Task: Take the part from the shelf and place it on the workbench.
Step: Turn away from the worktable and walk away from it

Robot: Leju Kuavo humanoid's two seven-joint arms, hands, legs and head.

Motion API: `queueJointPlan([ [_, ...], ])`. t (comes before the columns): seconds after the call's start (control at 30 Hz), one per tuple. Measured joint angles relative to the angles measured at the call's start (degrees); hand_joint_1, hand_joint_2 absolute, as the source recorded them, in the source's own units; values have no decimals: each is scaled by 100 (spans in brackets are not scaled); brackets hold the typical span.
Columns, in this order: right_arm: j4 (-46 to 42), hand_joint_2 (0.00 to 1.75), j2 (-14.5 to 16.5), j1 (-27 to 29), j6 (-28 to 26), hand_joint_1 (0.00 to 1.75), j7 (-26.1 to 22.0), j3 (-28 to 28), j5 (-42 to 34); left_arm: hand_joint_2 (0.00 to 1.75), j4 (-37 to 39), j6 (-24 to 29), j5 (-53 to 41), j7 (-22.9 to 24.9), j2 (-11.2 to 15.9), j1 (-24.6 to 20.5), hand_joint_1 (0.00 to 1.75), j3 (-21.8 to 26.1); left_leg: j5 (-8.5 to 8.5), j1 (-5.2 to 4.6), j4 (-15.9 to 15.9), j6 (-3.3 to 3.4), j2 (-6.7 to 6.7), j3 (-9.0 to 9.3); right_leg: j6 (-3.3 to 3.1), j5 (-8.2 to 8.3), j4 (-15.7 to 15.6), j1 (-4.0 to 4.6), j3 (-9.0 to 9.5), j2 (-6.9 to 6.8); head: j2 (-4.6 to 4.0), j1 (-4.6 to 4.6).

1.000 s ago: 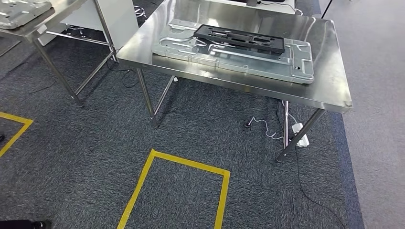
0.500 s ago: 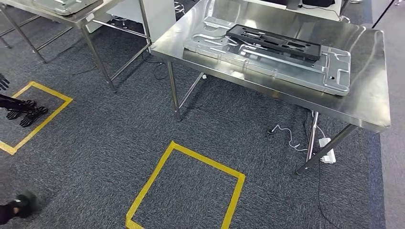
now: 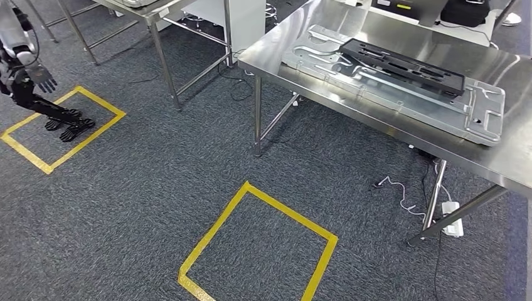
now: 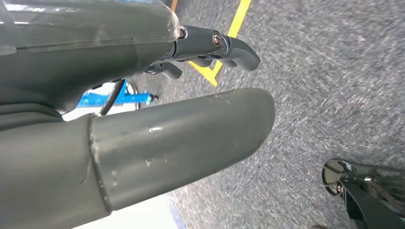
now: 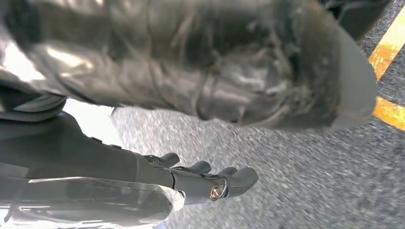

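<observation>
At the far left of the head view another humanoid robot (image 3: 25,69) stands inside a yellow tape outline on the floor, cut off by the frame edge, only its arm, a pale hand and dark feet visible; behind it a steel table (image 3: 147,12) is cropped at the top, whatever lies on it too cut off to identify. Grey, speckled carpet (image 3: 144,188) spreads wide between the tables; a yellow tape square (image 3: 258,244) marks the open floor near the middle. To the right stands the workbench (image 3: 401,37), brushed stainless steel on thin tubular legs, its right side running out of frame; on it lies a large stamped silver metal panel (image 3: 389,94) with raised ribs; the part (image 3: 401,64), a flat black slotted frame, rests on top of that panel. Cables and a white power strip (image 3: 453,227) lie under the bench.

In the left wrist view the left hand (image 4: 143,124) hangs over blurred carpet, thick grey thumb apart from the dark, slightly curled fingers, holding nothing; in the right wrist view the right hand (image 5: 200,183) hangs likewise, fingers (image 5: 236,179) side by side, lightly bent, thumb scuffed and well apart from them.
</observation>
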Motion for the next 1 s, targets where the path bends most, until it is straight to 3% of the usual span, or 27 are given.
queueJointPlan([
  [0.07,0,0,-11,3,11,0,-1,0,19,0,0,5,1,10,0,-6,0,1,10,-6,38,-34,-119,-30,-71,233,-690,16,339,250,0,1],
  [0.13,0,0,-22,-9,19,0,-2,0,23,0,0,11,2,17,3,-13,0,1,41,10,47,-110,-219,-77,-113,249,-870,42,401,332,0,-1],
  [0.2,0,0,-23,-33,31,0,-3,0,29,0,0,16,7,21,10,-6,0,3,68,25,47,-186,-285,-114,-156,302,-920,43,410,188,0,-2],
  [0.27,0,0,-23,-32,40,0,-3,0,37,0,0,20,13,25,17,-2,0,6,-90,9,273,-230,-94,-229,-220,358,-1002,15,434,39,0,-4],
  [0.33,0,0,-22,-11,49,0,-3,0,48,0,0,22,17,29,20,-11,0,7,-489,14,941,-272,181,-539,-257,382,-1035,15,426,-129,0,-7],
  [0.37,0,0,-22,-1,52,0,-3,0,55,0,0,22,17,31,19,-14,0,7,-670,30,1325,-301,240,-710,-262,383,-1030,22,410,-220,0,-7],
  [0.4,0,0,-22,5,54,0,-3,0,63,0,0,21,19,31,19,-13,0,8,-762,46,1587,-327,270,-814,-261,381,-1023,26,396,-307,0,-7],
  [0.43,0,0,-22,7,55,0,-3,0,72,0,0,21,21,32,20,-8,0,8,-744,62,1642,-348,291,-811,-255,378,-1013,25,386,-385,0,-8],
  [0.47,0,0,-22,5,55,0,-5,0,81,0,0,22,25,33,23,-3,0,9,-628,75,1468,-361,324,-688,-244,370,-1000,22,381,-458,0,-8],
  [0.57,0,0,-22,-3,55,0,-18,0,97,0,0,22,45,34,36,-11,0,11,-215,70,313,-331,627,-18,-164,319,-940,36,389,-648,0,-5],
  [0.63,0,0,-23,-12,55,0,-20,0,97,0,0,22,50,33,37,-20,0,12,-174,37,30,-267,710,116,-103,298,-913,62,396,-750,0,0],
  [0.7,0,0,-22,-42,56,0,-21,1,98,0,0,23,54,33,37,-2,0,18,-141,33,18,-193,591,94,-38,288,-910,53,416,-803,0,0],
  [0.77,0,0,-23,-53,61,0,-24,2,104,0,0,24,61,33,35,5,0,33,-98,50,-24,-107,485,97,20,118,-725,23,359,-578,0,0],
  [0.83,0,0,-24,-36,67,0,-27,2,111,0,0,26,65,31,34,-5,0,52,-62,53,-40,-44,379,79,41,-266,-98,6,76,-246,0,1],
  [0.9,0,0,-23,-20,72,0,-28,2,122,0,0,28,67,27,36,-10,0,74,-47,34,-30,-19,245,42,40,-532,604,9,-268,-135,0,0],
  [0.93,0,0,-23,-13,74,0,-29,2,131,0,0,28,68,25,36,-8,0,85,-44,26,-20,-16,167,33,31,-506,726,13,-336,-120,0,-1],
  [0.97,0,0,-23,-8,79,0,-29,2,145,0,0,29,69,25,37,-4,0,95,-44,20,-6,-15,87,30,14,-356,599,16,-285,-102,0,0],
  [1.0,0,0,-23,-4,84,0,-30,2,162,0,0,30,70,25,37,-2,0,102,-45,17,11,-19,7,31,-11,-134,282,18,-144,-58,0,0],
])
